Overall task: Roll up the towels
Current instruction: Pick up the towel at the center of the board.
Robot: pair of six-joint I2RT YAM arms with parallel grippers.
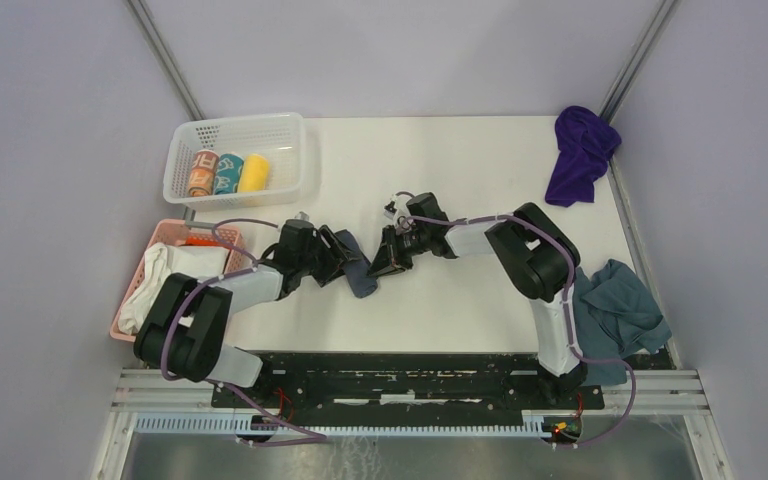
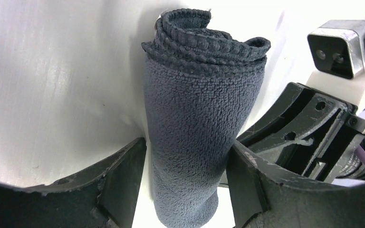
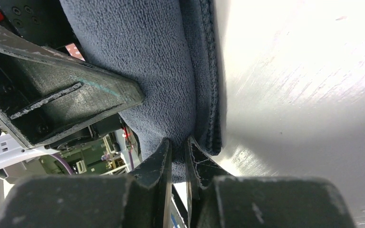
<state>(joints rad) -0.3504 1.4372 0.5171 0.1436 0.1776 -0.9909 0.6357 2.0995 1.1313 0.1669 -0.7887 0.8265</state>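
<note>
your arms meet mid-frame, low over the desk (image 1: 460, 300). left claw (image 2: 188, 164) stands wide around the rolled grey towel (image 2: 195, 114); right claw (image 3: 178, 154) pinches its edge.

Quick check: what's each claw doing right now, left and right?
Left claw: open, loosely astride the rolled grey towel.
Right claw: shut on that towel's edge.
</note>
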